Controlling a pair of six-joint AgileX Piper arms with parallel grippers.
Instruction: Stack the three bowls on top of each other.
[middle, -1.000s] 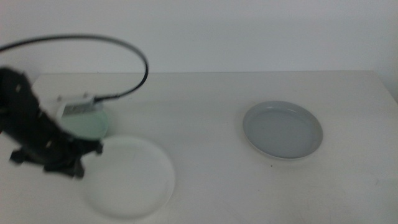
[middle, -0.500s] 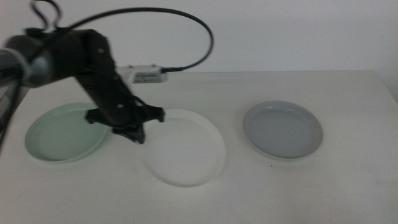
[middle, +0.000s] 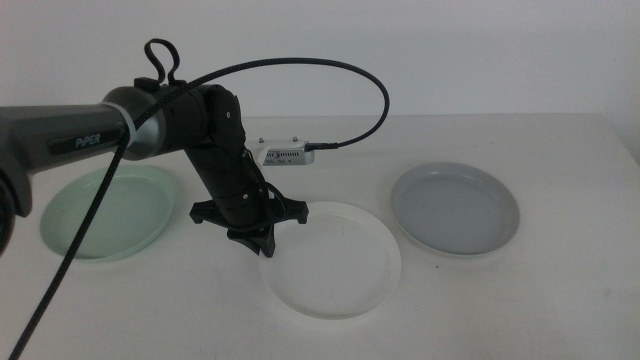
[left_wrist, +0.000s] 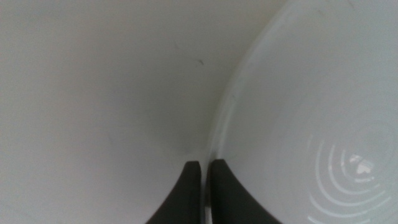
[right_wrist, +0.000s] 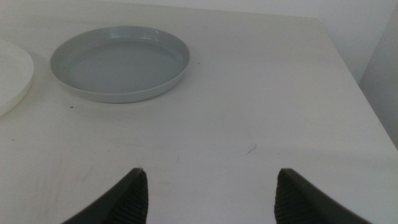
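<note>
**Trainee:** Pale wall behind, light surface (middle: 330, 335) in front. What has changed?

**Instructor:** The white bowl (middle: 335, 260) has travelled right. One second ago it lay at the near left, partly in front of the green bowl (middle: 105, 212). Half a second ago it was near the middle. Now it sits right of centre, close to the grey-blue bowl (middle: 455, 208) but apart from it.

**Trainee:** What moved it?

**Instructor:** The left claw (middle: 255, 240). In the left wrist view the left claw (left_wrist: 204, 186) has its two jaws pinched narrow on the white bowl's (left_wrist: 311, 124) rim, one jaw inside and one outside. The arm has swung in from the left with it.

**Trainee:** Is the bowl lifted?

**Instructor:** Cannot be determined from these views.

**Trainee:** And the right claw (right_wrist: 205, 186)?

**Instructor:** Waiting, jaws spread wide, at the near right. Its camera sees the grey-blue bowl (right_wrist: 120, 62) further off.

**Trainee:** Meaning for the task?

**Instructor:** No bowl rests on another yet. The green bowl is now uncovered at the far left. Judged from the direction of travel, the bare table beside the grey-blue bowl is the probable place for the white one.
</note>
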